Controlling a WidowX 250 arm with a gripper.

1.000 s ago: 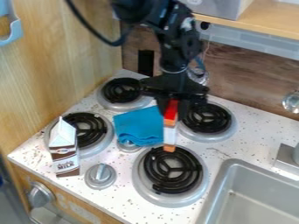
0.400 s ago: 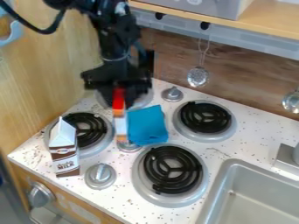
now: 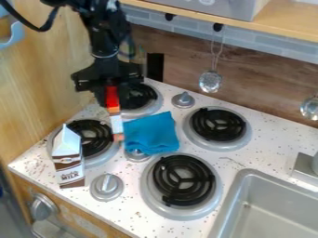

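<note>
The black gripper (image 3: 110, 98) hangs over the left part of the white, speckled bench (image 3: 155, 230), its jaws clamped on the red upper end of a narrow, straight-sided box (image 3: 116, 122). The box points downward, slightly tilted, and runs through bands of red, orange and white to an orange lower end; its material is hard to tell. It is between the near left burner (image 3: 90, 135) and a soft, rumpled blue cloth (image 3: 151, 132), right beside the cloth's left edge; whether the two touch cannot be told. The cloth lies in an uneven, folded square, its near edge bunched up against a round metal knob (image 3: 137, 156). At the near left, an upright milk carton (image 3: 69, 162) with a slanted white top and brown-and-white sides stands in front of the burner. The burners have black spiral coils in round, silvery pans: the far left one (image 3: 138, 96) sits behind the box, the far right one (image 3: 218, 124) to the right of the cloth, and the near right one (image 3: 183, 180) in front of it. At the near right is a smooth, grey, round-cornered sink (image 3: 273, 209).
</note>
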